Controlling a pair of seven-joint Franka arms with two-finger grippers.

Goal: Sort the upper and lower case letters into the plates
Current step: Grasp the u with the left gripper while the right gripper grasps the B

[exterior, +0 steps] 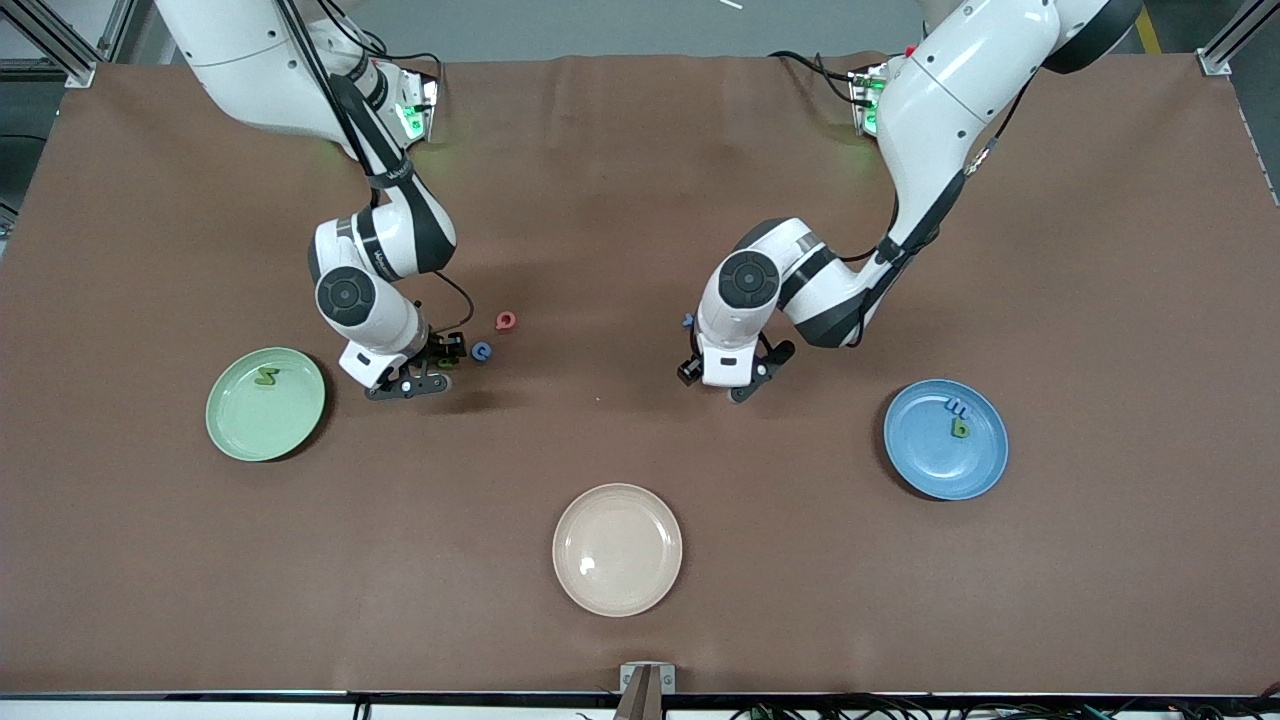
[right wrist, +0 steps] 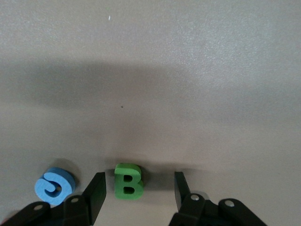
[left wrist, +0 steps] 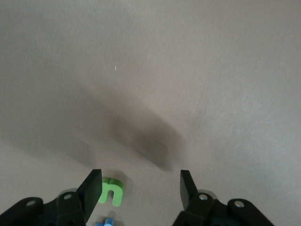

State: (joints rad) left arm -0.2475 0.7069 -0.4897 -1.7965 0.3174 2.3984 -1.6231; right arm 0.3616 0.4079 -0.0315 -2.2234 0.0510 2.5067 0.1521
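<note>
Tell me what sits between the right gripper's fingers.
A green letter B lies on the table between the open fingers of the right gripper, untouched; the right wrist view shows it. A blue G lies beside them.

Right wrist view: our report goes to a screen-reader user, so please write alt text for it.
The right end effector, fingers open, straddles a green letter B lying on the brown table. A blue letter G lies just outside one finger.
</note>
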